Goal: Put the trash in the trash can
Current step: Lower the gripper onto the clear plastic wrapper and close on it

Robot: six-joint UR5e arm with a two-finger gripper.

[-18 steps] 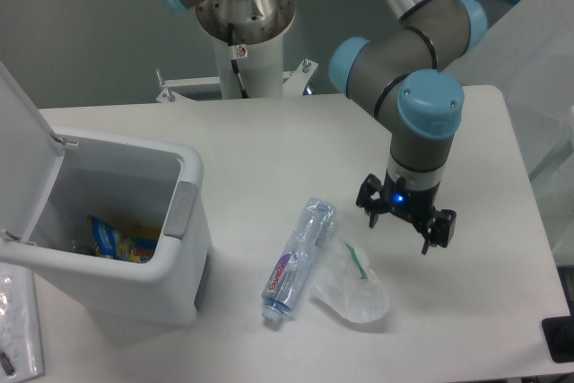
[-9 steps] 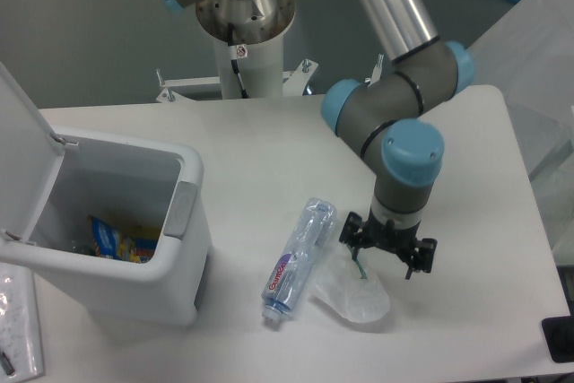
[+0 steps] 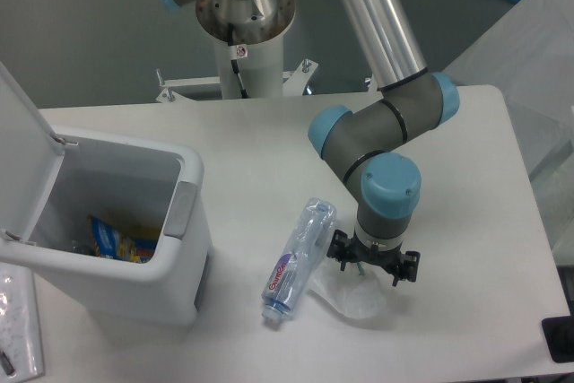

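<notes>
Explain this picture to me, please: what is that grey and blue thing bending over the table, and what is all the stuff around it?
It is a robot arm, filmed by one fixed camera looking down at a white table. At its tip sits a two-finger gripper, fingers spread open, right above a crumpled clear plastic bag. It holds nothing. Beside the bag lies a plastic water bottle. On the left stands a white trash can with its lid flipped up; colourful wrappers lie inside.
</notes>
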